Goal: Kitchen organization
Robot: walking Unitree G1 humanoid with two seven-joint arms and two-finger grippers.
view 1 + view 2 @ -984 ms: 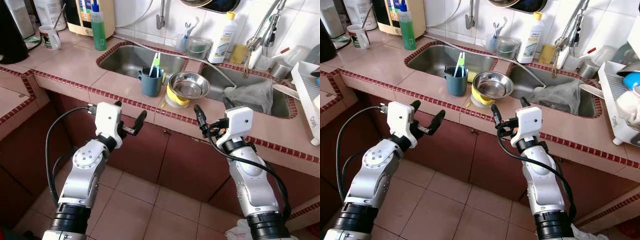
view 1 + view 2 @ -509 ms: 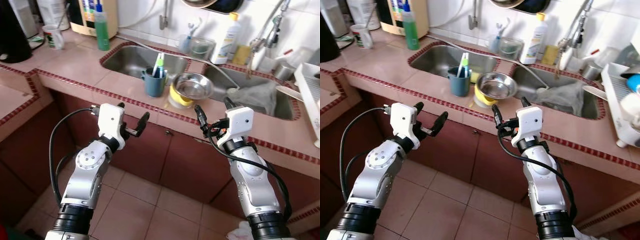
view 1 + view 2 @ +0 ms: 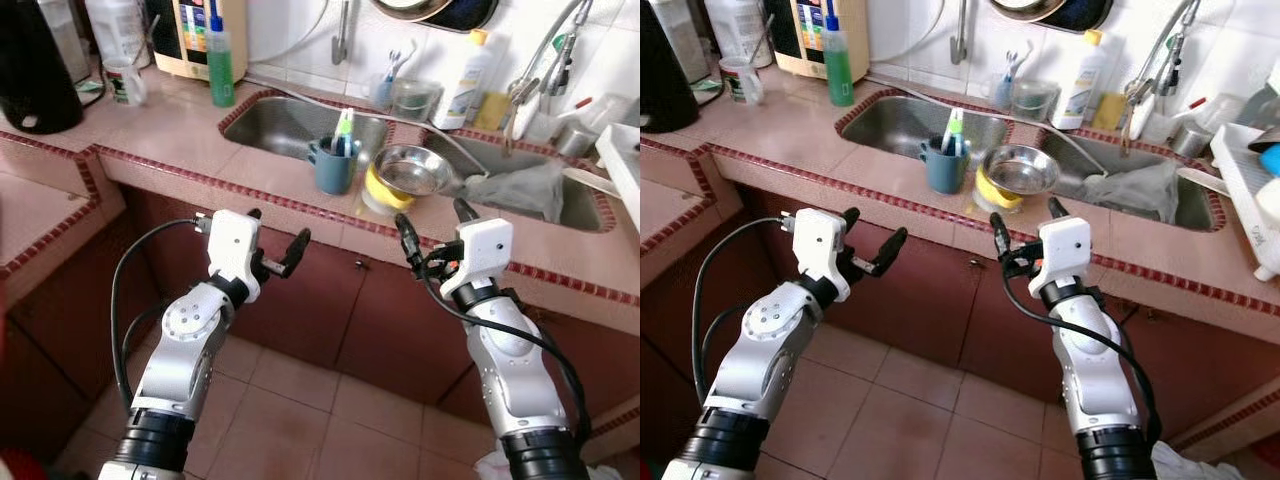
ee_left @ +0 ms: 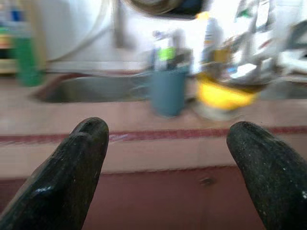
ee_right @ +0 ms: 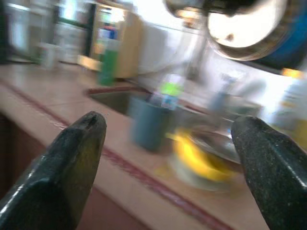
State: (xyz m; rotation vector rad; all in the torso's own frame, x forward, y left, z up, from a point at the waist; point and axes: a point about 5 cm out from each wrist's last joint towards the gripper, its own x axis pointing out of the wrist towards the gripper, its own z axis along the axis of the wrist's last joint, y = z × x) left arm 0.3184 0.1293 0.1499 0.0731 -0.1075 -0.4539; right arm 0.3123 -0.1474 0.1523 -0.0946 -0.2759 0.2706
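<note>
Steel bowl [image 3: 410,170]: perched on yellow dish [image 3: 377,192] near counter edge, probably unstable.
Left gripper [image 3: 276,245], right gripper [image 3: 432,234]: both empty, fingers spread.
Risk: a nudge topples stack.

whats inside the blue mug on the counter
The blue mug holds a green-and-white toothbrush-like handle and some dark utensil tips, all standing upright. Their lower ends and the mug's bottom are hidden by its wall, so anything else inside cannot be seen.

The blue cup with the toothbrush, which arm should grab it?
Probably the left. The blue cup stands on the counter straight ahead of the open left tool; the right tool sits nearer the steel bowl.
</note>
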